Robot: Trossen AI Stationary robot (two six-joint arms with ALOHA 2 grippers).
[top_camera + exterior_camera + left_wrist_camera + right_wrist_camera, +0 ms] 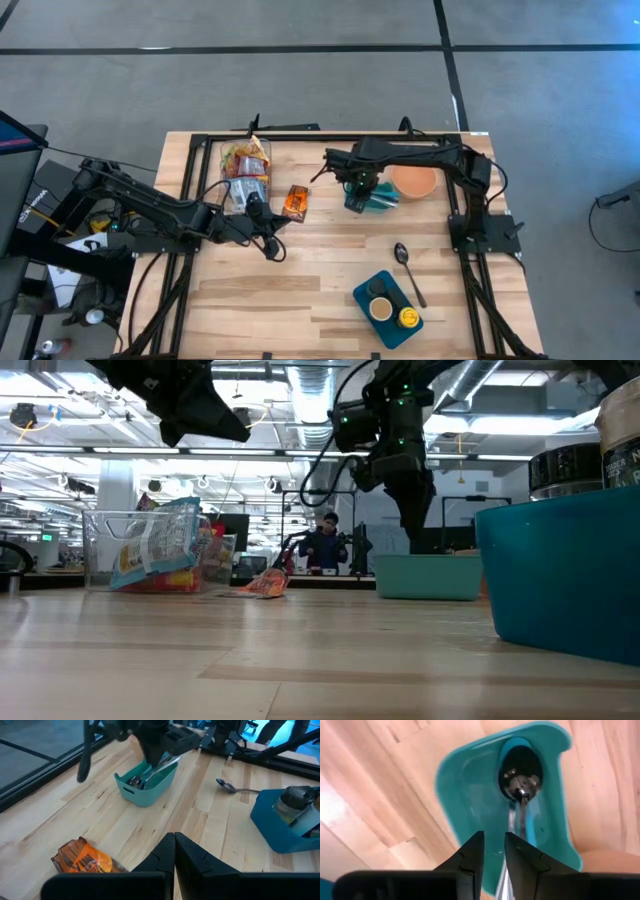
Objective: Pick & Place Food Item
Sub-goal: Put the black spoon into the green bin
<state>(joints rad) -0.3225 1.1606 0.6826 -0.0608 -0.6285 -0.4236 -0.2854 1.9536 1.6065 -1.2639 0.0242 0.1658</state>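
Right claw [358,187] over teal bin [372,199], orange packet [295,202] near left claw

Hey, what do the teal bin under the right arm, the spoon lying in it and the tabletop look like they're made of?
Teal bin: likely molded plastic, smooth with a soft sheen. Spoon: looks like polished metal, mirror-like reflections in its bowl. Tabletop: light wood planks, with visible grain and seams.

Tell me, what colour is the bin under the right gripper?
The bin is teal, clearest in the left wrist view.
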